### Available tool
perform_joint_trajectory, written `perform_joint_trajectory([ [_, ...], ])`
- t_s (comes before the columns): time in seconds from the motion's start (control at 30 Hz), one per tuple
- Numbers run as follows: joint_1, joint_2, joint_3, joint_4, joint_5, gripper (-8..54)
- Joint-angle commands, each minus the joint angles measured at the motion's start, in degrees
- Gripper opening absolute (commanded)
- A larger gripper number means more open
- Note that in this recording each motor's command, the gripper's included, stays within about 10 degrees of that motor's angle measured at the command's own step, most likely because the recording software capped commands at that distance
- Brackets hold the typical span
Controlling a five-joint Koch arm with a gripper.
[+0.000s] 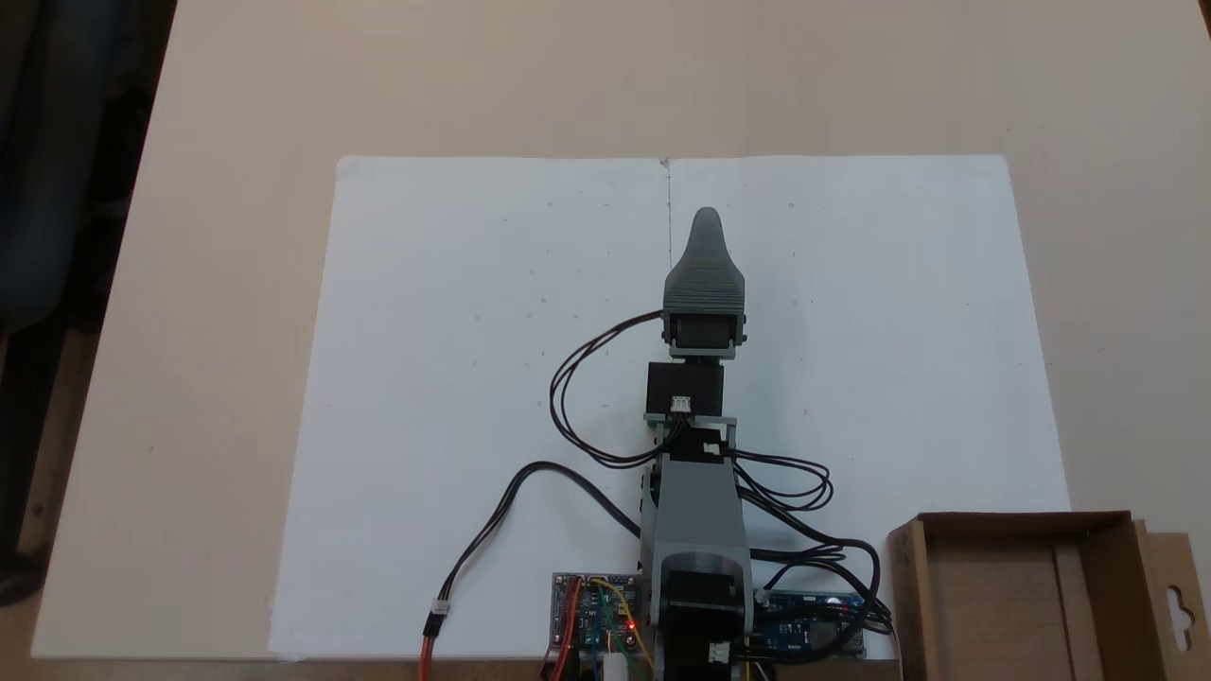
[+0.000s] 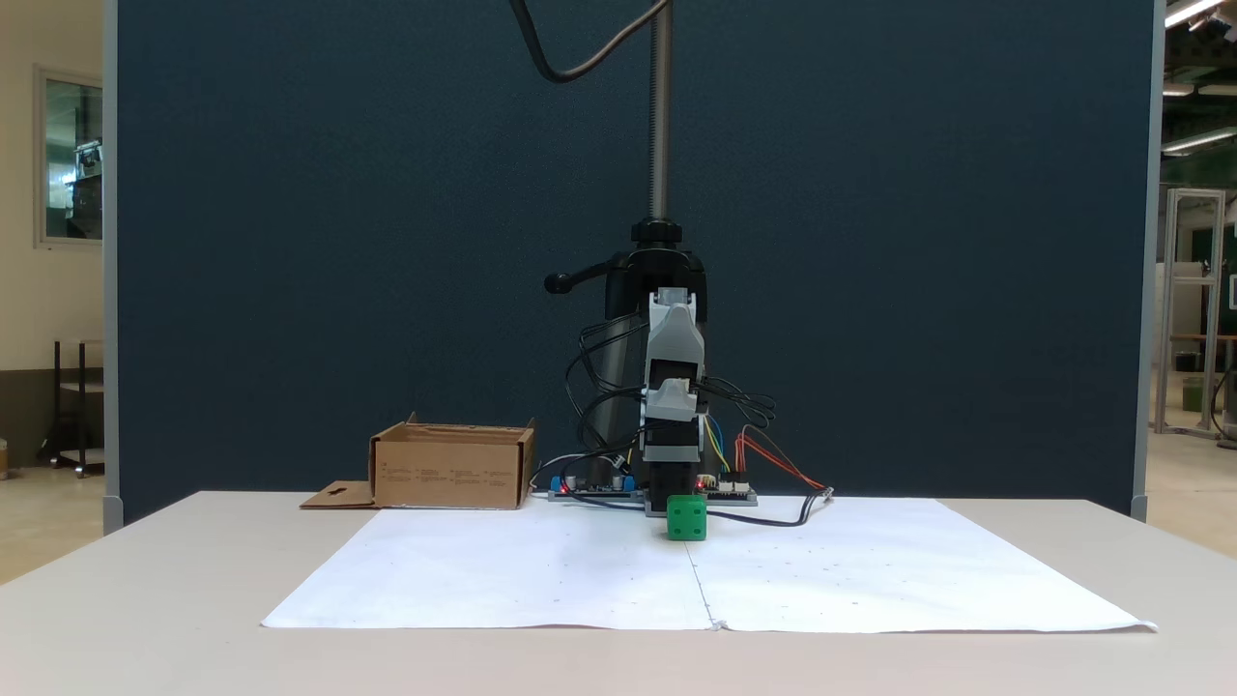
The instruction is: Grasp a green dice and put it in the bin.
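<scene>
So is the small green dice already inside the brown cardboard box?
No, the small green dice sits on the white paper in front of the arm, well apart from the brown cardboard box.

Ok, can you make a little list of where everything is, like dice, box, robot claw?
green dice: on the white paper, right in front of the arm
bin: brown cardboard box beside the arm's base; nothing seen in the part of its inside that shows
gripper: above the paper; open or shut cannot be told
dice in box: not yet
</scene>
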Motion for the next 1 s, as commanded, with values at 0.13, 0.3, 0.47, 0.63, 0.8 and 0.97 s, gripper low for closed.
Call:
perform_joint_trajectory([
  [0.13, 0.5, 6.5, 3.4, -5.3, 1.1, 44.7],
  [0.3, 0.7, 6.5, 3.4, -5.1, 0.6, 44.7],
  [0.47, 0.4, 6.4, 3.4, -4.7, 1.0, 44.3],
  [0.63, 0.4, 6.4, 3.4, -4.8, 0.9, 44.4],
  [0.8, 0.1, 6.4, 3.4, -4.7, 0.8, 44.1],
  [0.97, 0.2, 6.3, 3.3, -2.2, 0.3, 43.9],
])
